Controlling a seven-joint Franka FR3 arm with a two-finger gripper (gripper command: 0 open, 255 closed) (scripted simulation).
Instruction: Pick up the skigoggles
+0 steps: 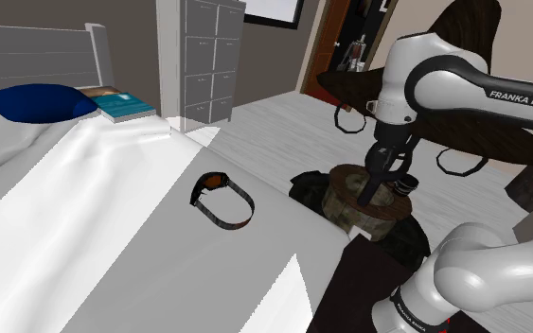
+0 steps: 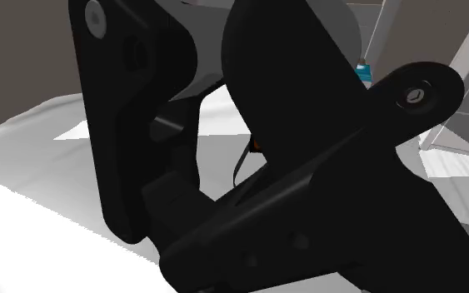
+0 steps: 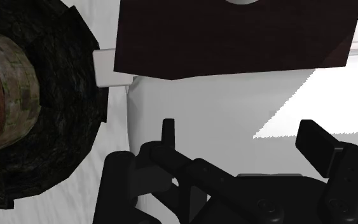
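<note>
While the black gripper [image 3: 240, 127] hangs with its two blocky fingers spread apart and nothing between them, I see the goggles [image 1: 211, 183] lying on the smooth white bed sheet [image 1: 103, 227], near its edge: a dark curved frame, an amber lens and a looped black strap. Well apart from them, off the bed, sits a round stump [image 1: 359, 189] with rough bark.

Smooth white bedsheet [image 1: 113, 218], rough-barked wooden stump [image 1: 347, 189], glossy white arm [image 1: 401, 76].
</note>
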